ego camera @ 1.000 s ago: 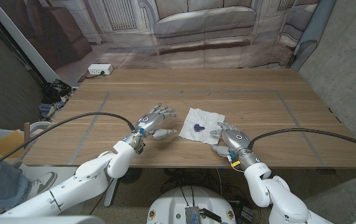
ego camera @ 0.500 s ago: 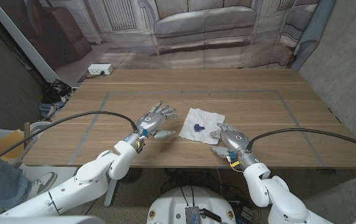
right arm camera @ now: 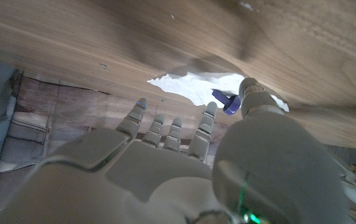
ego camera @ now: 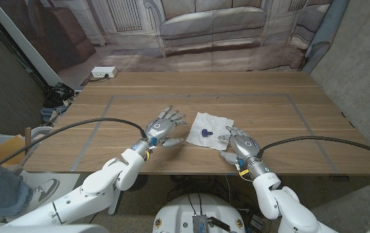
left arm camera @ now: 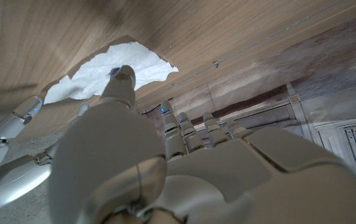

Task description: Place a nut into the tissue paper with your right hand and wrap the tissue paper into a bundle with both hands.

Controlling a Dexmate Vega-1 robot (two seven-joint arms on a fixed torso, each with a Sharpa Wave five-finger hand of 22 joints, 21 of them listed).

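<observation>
Nut: I see the small purple wing nut [ego camera: 206, 133] lying on the tissue paper [ego camera: 212, 122], near its middle; in my right wrist view it [right arm camera: 226, 102] sits just past the thumb tip.
Tissue paper: spread open and slightly crumpled on the wooden worktop [ego camera: 282, 123], between my two arms; its ragged edge shows in the left wrist view [left arm camera: 112, 67].
Left robot hand [ego camera: 163, 125]: just beside the tissue's left edge, fingers apart and reaching forward, holding nothing.
Right robot hand [ego camera: 238, 142]: at the tissue's near right corner, fingers spread, empty; I cannot tell whether its fingertips touch the paper.
</observation>
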